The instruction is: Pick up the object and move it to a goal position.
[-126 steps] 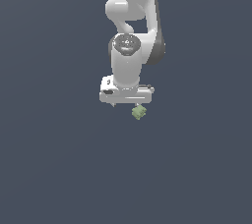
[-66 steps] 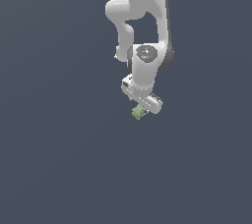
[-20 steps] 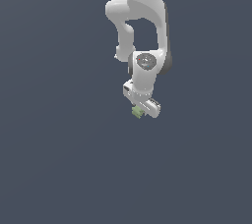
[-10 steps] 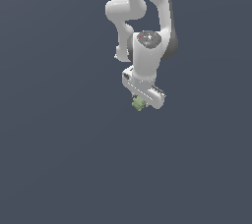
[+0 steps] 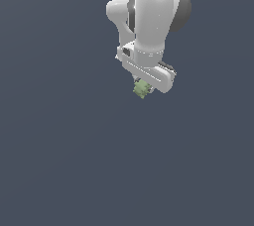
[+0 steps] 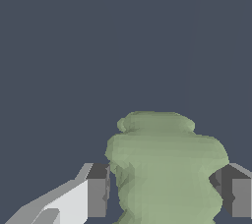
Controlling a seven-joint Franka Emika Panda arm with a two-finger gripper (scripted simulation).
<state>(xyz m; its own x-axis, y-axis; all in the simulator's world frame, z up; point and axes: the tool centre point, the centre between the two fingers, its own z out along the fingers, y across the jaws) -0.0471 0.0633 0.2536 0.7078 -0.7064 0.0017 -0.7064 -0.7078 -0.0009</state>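
The object (image 5: 142, 89) is a small lumpy pale olive-green chunk that hangs just under the white arm's hand in the exterior view. My gripper (image 5: 144, 85) is shut on it, and the hand hides most of the fingers there. In the wrist view the object (image 6: 165, 169) fills the space between the two dark fingertips (image 6: 97, 188), which press against its two sides. The gripper (image 6: 165, 191) holds it above the plain dark grey floor.
A uniform dark grey surface (image 5: 74, 160) lies all around. The white arm (image 5: 151, 17) rises toward the top of the exterior view. No goal marker shows in either view.
The arm has lifted the held object upward and slightly toward the exterior view's right since a second ago. Over six seconds the gripper came down on the lying object, closed and raised it.
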